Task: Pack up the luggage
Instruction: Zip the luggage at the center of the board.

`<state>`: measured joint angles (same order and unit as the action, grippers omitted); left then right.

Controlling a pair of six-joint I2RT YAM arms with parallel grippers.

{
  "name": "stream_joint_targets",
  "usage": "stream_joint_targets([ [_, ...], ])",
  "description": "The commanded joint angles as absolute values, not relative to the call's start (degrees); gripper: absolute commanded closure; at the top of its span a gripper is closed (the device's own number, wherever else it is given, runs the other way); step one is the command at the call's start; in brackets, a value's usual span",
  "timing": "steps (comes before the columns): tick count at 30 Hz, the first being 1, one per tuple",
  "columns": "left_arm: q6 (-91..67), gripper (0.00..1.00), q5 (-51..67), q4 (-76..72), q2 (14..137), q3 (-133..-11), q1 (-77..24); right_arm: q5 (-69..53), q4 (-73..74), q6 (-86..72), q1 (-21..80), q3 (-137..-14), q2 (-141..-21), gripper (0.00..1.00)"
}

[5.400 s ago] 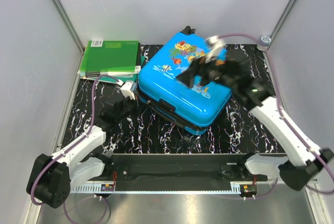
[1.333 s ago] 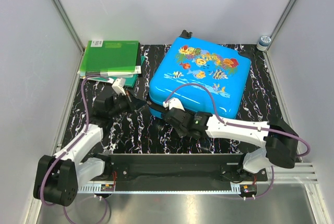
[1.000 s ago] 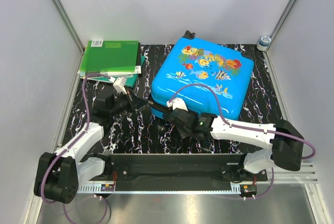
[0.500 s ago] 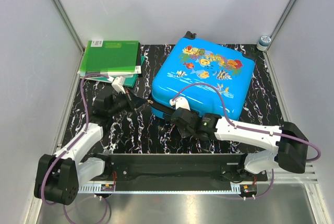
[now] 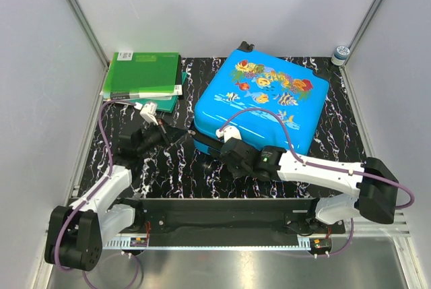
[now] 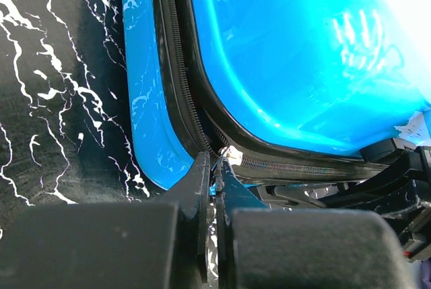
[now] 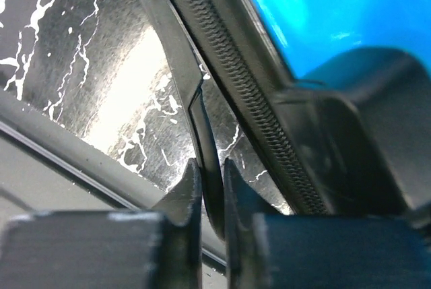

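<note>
So, nearest in the top view: right gripper [image 5: 210, 149], low centre of frame, at the near-left corner of the luggage [image 5: 269, 93]. Its wrist cam shows the jaws clamped on the luggage's black carry handle [image 7: 205, 134] beside the zip track [image 7: 229, 60]. Left gripper [image 5: 183, 131], just left of it, is clenched tight w/ tips at the zip track by a small silver zip pull [image 6: 230, 153]; can't tell if the pull is pinched.

Luggage lies flat, lid closed, centre-right on the black marbled table [image 5: 168, 168]. Long axis runs near to far, leaning a bit right, w/ black wheels [image 5: 242, 46] toward the back wall. Glossy bright-blue hard shell, fish-and-coral print on the far half, zip track round the edge.

Farther, upper left: stack of green folders [image 5: 141, 73]. Upper right corner: small round jar [image 5: 342, 52].
</note>
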<state>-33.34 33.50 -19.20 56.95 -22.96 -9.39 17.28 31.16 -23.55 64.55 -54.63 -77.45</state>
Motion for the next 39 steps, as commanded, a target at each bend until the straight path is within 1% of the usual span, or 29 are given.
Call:
stream_joint_targets([
  [1, -27.4, 1.00, 12.0, -20.7, 56.3, -19.7, -2.4, 15.1, 49.3, -29.5, 62.9, -56.9, -75.7, 0.82],
  [2, -27.5, 1.00, 12.7, -20.8, 55.9, -19.3, -2.5, 14.8, 49.1, -29.1, 63.1, -57.3, -75.9, 0.79],
  [3, -27.6, 1.00, 12.9, -20.7, 55.0, -18.9, -2.5, 14.1, 48.7, -28.0, 63.2, -57.9, -76.3, 0.74],
  [4, -27.7, 1.00, 13.2, -20.7, 54.5, -18.1, -2.5, 13.6, 48.3, -27.4, 63.4, -58.2, -76.5, 0.71],
  [6, -28.1, 1.00, 13.9, -20.1, 53.0, -17.2, -2.5, 10.7, 46.9, -25.2, 63.6, -58.8, -76.6, 0.62],
  [7, -28.1, 1.00, 13.9, -19.9, 52.6, -16.9, -2.6, 9.7, 46.5, -24.3, 64.1, -59.1, -76.6, 0.54],
  [9, -28.1, 1.00, 13.8, -19.0, 51.4, -15.9, -2.7, 6.1, 45.2, -21.6, 64.8, -59.8, -76.4, 0.41],
  [10, -28.1, 1.00, 13.8, -18.6, 50.5, -15.6, -2.7, 5.0, 44.8, -20.8, 65.0, -60.1, -76.2, 0.33],
  [13, -28.3, 1.00, 13.4, -16.6, 48.5, -14.9, -2.7, 0.8, 44.3, -18.8, 66.0, -62.7, -75.6, 0.27],
  [16, -28.9, 1.00, 13.1, -15.0, 46.8, -14.0, -2.8, -1.3, 43.2, -18.2, 66.1, -66.3, -73.5, 0.25],
  [19, -29.4, 1.00, 13.2, -13.5, 44.4, -13.3, -2.8, 3.1, 43.2, -17.5, 66.1, -71.4, -71.8, 0.21],
  [20, -29.5, 0.99, 13.1, -13.0, 43.5, -13.3, -2.8, 5.3, 43.9, -18.1, 65.8, -73.0, -71.5, 0.18],
  [21, -29.5, 0.98, 13.1, -12.0, 43.2, -13.5, -2.8, 9.2, 44.3, -18.5, 65.4, -76.2, -71.3, 0.16],
  [22, -29.6, 0.95, 13.3, -11.6, 43.0, -13.8, -2.8, 10.2, 44.5, -18.6, 63.1, -77.7, -71.3, 0.15],
  [25, -30.5, 0.66, 12.9, -9.9, 42.5, -15.1, -2.9, 10.9, 44.6, -19.1, 57.2, -83.2, -72.5, 0.13],
  [26, -30.9, 0.60, 12.6, -8.4, 42.7, -15.6, -2.9, 11.2, 44.6, -19.2, 52.8, -85.4, -73.7, 0.13],
  [27, -31.2, 0.50, 12.2, -7.4, 42.7, -16.4, -2.9, 11.2, 44.6, -19.1, 50.0, -86.4, -74.3, 0.12],
  [30, -32.3, 0.35, 10.7, -2.9, 42.3, -19.9, -2.9, 12.0, 44.6, -20.0, 39.5, -89.4, -75.3, 0.10],
  [32, -33.0, 0.31, 9.9, -0.3, 42.2, -23.1, -2.9, 11.2, 44.5, -22.2, 33.3, -90.0, -73.8, 0.09],
  [33, -33.0, 0.28, 9.7, -0.2, 42.2, -24.2, -3.0, 10.6, 44.4, -23.2, 27.0, -89.7, -73.0, 0.08],
  [35, -32.7, 0.24, 8.1, 3.0, 42.9, -29.2, -2.9, 7.8, 44.1, -25.7, 19.2, -87.9, -69.9, 0.04],
  [36, -32.4, 0.22, 7.5, 3.7, 43.8, -31.5, -2.8, 6.4, 44.1, -26.2, 11.5, -87.0, -68.9, 0.02],
  [37, -32.0, 0.18, 6.3, 4.3, 46.0, -33.6, -2.8, 4.8, 44.2, -27.2, 7.8, -86.1, -68.0, 0.00],
  [38, -31.5, 0.16, 5.7, 5.9, 48.0, -38.6, -2.8, 1.8, 44.1, -27.9, 4.3, -83.3, -66.5, 0.00],
  [39, -31.1, 0.15, 5.5, 6.6, 49.9, -41.2, -2.5, 0.1, 43.9, -28.6, -3.3, -81.8, -65.9, 0.00],
])
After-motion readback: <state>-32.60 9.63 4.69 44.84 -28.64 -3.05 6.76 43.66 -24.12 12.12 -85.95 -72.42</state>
